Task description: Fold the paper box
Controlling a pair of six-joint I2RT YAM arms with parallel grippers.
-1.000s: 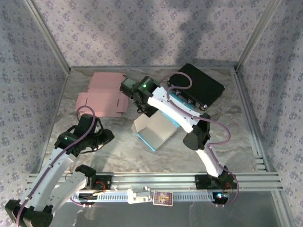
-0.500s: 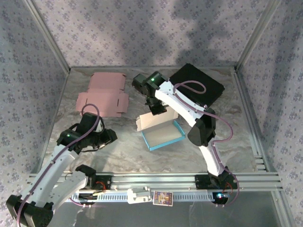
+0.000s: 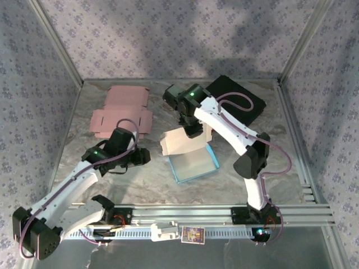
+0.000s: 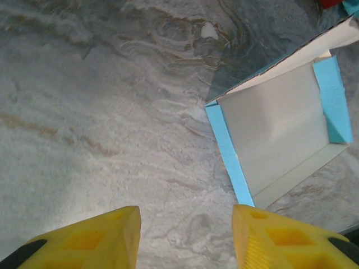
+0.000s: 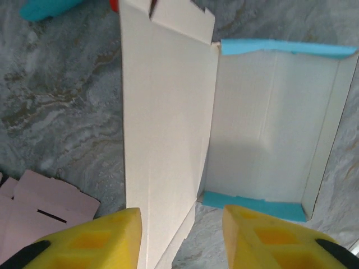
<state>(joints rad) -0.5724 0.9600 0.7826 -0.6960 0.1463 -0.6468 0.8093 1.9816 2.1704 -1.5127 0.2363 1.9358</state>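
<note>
Two claws stand released over the surface (image 3: 196,190), neither grasping anything. The right claw (image 5: 180,221) has its yellow fingers parted. The near edge of the white lid panel (image 5: 162,129) runs into the gap between them, but neither pad presses on it. The left claw (image 4: 185,224) is also parted, with bare marble between its fingers.

The paper box (image 3: 193,163) sits directly beneath the right claw. Its shallow blue tray lies just to that claw's right-hand side, with the lid hinged along the tray's long edge. That long axis points straight ahead of the right claw's fingers. From the left claw, the box lies ahead and off to the right, well apart from its tips. The right arm is therefore plainly the nearer one. Closing the lid likely means pushing the panel sideways over the tray, across the hinge line.

The top view shows the lid rearing up at a tilt rather than lying flat. The right wrist view flattens that tilt but gives the crease and the small tuck tabs at the lid's far end. The left wrist view adds an empty tray interior and the blue wall nearest that claw.

A pink flat blank (image 3: 120,115) lies beyond the left claw.
</note>
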